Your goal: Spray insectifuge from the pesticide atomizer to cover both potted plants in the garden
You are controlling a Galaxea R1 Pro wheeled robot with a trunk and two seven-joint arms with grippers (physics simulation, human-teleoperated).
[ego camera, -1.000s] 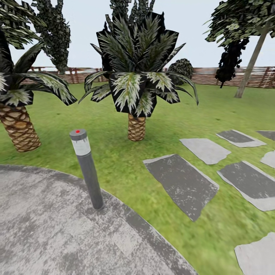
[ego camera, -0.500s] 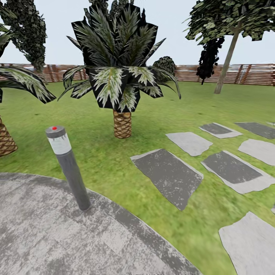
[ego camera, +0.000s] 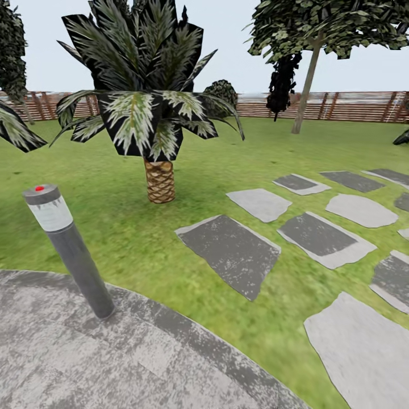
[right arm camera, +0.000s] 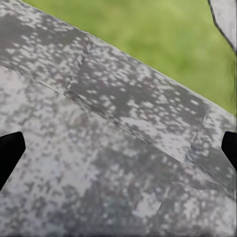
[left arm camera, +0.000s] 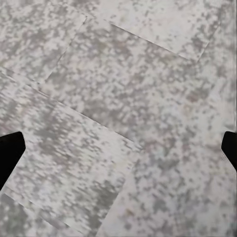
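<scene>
I am in the garden, facing its green lawn (ego camera: 130,227) and the brown slat fence (ego camera: 346,106) at the back. The pesticide atomizer and the potted plants are out of view. In the left wrist view my left gripper (left arm camera: 118,148) hangs open over mottled grey paving (left arm camera: 123,98), its dark fingertips (left arm camera: 10,155) far apart at the picture's edges with nothing between them. My right gripper (right arm camera: 118,148) is open too, above the paving's edge (right arm camera: 98,123) where it meets grass (right arm camera: 148,34).
A grey lamp post (ego camera: 68,250) with a red dot stands on the curved paved patch (ego camera: 113,358) at the near left. A scaly-trunked palm (ego camera: 159,179) rises behind it. Stepping stones (ego camera: 230,253) run off to the right, and a thin-trunked tree (ego camera: 304,91) stands near the fence.
The whole head view has swung to the right: post, palm and stones all sit further left in the picture. That is the camera moving; nothing in the garden itself has moved.
</scene>
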